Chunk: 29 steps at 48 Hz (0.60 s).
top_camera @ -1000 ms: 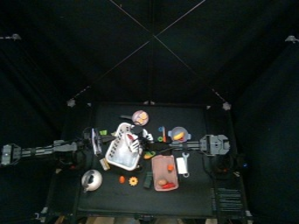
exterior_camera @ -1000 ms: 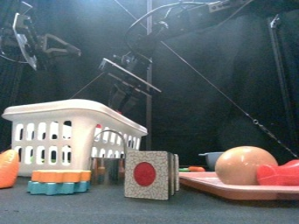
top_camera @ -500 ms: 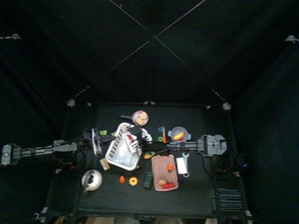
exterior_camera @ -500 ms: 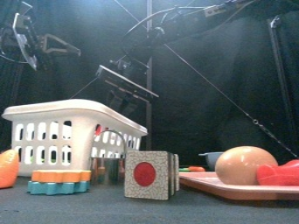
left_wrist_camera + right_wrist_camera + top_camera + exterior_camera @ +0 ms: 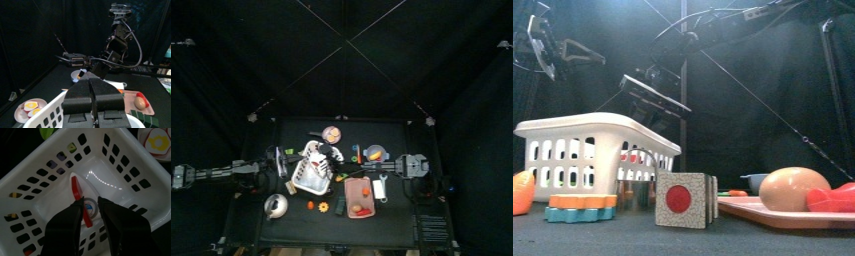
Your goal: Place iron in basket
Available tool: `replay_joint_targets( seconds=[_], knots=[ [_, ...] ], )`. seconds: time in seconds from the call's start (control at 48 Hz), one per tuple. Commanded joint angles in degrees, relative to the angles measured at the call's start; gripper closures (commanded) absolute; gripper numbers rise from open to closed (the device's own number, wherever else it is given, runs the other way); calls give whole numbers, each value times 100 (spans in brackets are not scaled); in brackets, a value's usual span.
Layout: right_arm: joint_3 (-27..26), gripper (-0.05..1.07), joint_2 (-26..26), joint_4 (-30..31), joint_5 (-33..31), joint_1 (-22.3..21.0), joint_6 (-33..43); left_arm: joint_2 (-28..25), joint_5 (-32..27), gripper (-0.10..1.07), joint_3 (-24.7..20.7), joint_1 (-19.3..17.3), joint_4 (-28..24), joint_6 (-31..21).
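Right gripper [image 5: 91,210] spread wide over the iron [image 5: 81,203] in the basket [image 5: 143,188]; lifting carelessly could snag its rim.

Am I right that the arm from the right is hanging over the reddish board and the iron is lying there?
Not quite. The right gripper is over the white basket, not the board, and the right wrist view shows the iron, with its red handle, lying on the basket's floor between the gripper's open jaws. The rest stands: that arm does come in from the right.
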State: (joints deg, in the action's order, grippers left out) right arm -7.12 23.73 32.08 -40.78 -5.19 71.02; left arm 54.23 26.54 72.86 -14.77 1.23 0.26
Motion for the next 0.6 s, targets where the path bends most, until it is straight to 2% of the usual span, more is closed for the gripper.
replay_joint_targets(
  seconds=[0.0, 0.583],
  knots=[
    [-149, 33, -132, 26, 0, -35, -9, -9, 18, 98, -70, -9, 0, -9],
    [-202, 33, -123, 26, 0, 0, -9, -9, 18, 98, -62, -9, 0, -9]
  ],
)
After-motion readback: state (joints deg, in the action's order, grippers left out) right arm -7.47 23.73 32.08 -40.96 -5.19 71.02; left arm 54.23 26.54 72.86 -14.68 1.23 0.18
